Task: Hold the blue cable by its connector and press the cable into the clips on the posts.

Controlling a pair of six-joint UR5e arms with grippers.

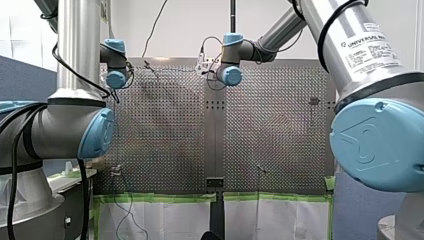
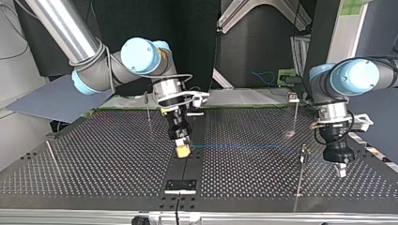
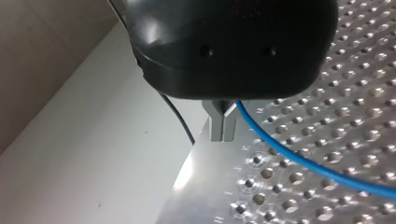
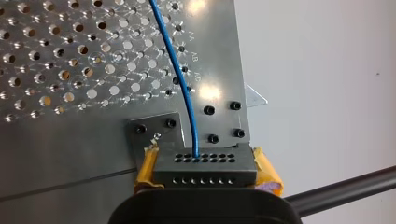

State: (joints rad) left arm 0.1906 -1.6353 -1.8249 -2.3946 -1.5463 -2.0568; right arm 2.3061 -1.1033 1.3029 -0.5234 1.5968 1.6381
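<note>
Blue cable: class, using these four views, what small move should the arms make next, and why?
Probably nudge my right gripper, shut on the connector, so the blue cable lines up over the top of the post near my left gripper. The cable runs taut from the connector toward that post, above the table, and does not look seated on any post yet.

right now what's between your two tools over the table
In the top view, the blue cable runs from the connector in my right tool toward my left tool over the perforated table; one thin post stands just short of it.
</note>
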